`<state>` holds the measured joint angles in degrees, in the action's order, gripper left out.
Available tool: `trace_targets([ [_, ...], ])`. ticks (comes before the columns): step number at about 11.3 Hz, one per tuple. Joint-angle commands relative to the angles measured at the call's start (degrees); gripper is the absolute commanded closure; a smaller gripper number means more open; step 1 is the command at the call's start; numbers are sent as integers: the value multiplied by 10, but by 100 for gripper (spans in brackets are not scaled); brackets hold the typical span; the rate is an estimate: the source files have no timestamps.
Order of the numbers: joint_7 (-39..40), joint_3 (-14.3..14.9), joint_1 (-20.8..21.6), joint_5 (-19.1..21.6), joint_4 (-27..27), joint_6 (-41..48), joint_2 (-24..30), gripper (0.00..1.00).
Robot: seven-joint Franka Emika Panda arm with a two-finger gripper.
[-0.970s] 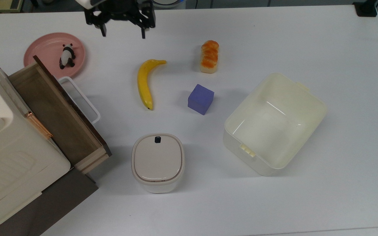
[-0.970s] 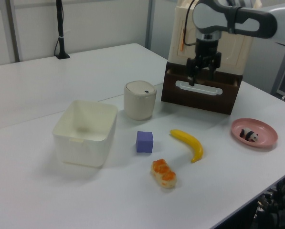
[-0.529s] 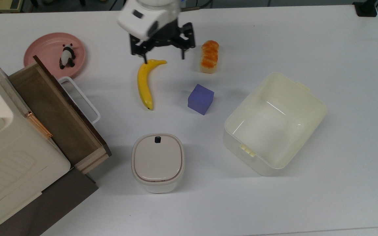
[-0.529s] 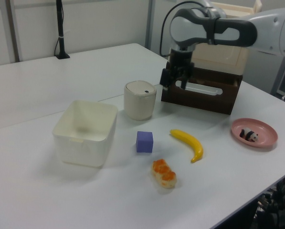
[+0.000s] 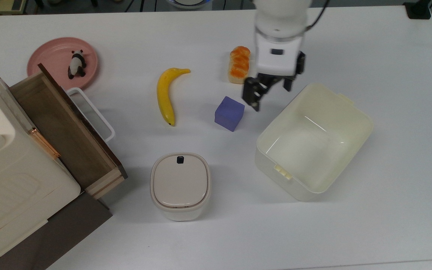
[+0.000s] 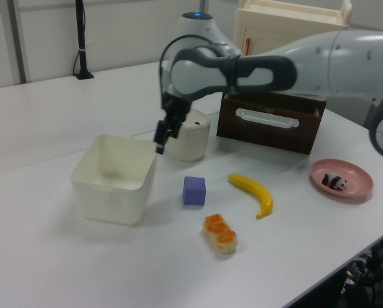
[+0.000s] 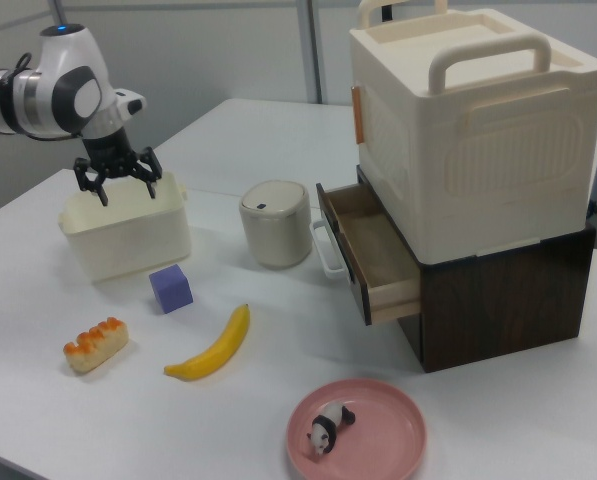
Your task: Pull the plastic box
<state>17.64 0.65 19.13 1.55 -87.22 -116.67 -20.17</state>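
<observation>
the large cream-white translucent plastic box (image 5: 313, 140) sits open and empty on the white table (image 5: 388, 225), at the top view's right. it looks light, thin-walled and slick, so hooking its rim seems best. the black two-finger gripper (image 5: 270, 92) hovers spread wide, empty, probably just above the rim nearest the small purple cube (image 5: 230, 113).

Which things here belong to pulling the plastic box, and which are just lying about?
For the job:
- cream-white translucent rectangular plastic box
- open black two-finger gripper

Lying about:
- purple cube
- yellow banana
- orange-topped bread
- beige lidded bin
- pink plate
- toy panda
</observation>
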Motion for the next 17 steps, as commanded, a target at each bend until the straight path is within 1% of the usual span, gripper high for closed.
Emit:
trace_targets([
  [1, 20, 5, 40, 3, 59, -99, -57, 0],
  [2, 23, 6, 49, 0, 60, -122, -71, 0],
  [4, 39, 5, 55, -12, 84, -140, -117, 0],
  [5, 56, 4, 55, -28, 79, -135, -119, 0],
  [6, 88, 3, 54, -36, 72, -109, -116, 0],
  [7, 122, 3, 47, -33, 72, -52, -113, 0],
  [9, 238, 3, 28, -32, 71, 47, -86, 0],
  [10, 268, 3, 17, -30, 72, 89, -77, 0],
  [12, 280, 12, 10, -30, 70, 130, -65, 0],
  [13, 295, 11, -4, -30, 71, 140, -63, 0],
  [15, 288, 8, -8, -30, 70, 165, -47, 0],
  [16, 252, 3, -8, -15, 72, 160, -33, 0],
  [17, 183, 4, -12, 10, 75, 159, -14, 0],
])
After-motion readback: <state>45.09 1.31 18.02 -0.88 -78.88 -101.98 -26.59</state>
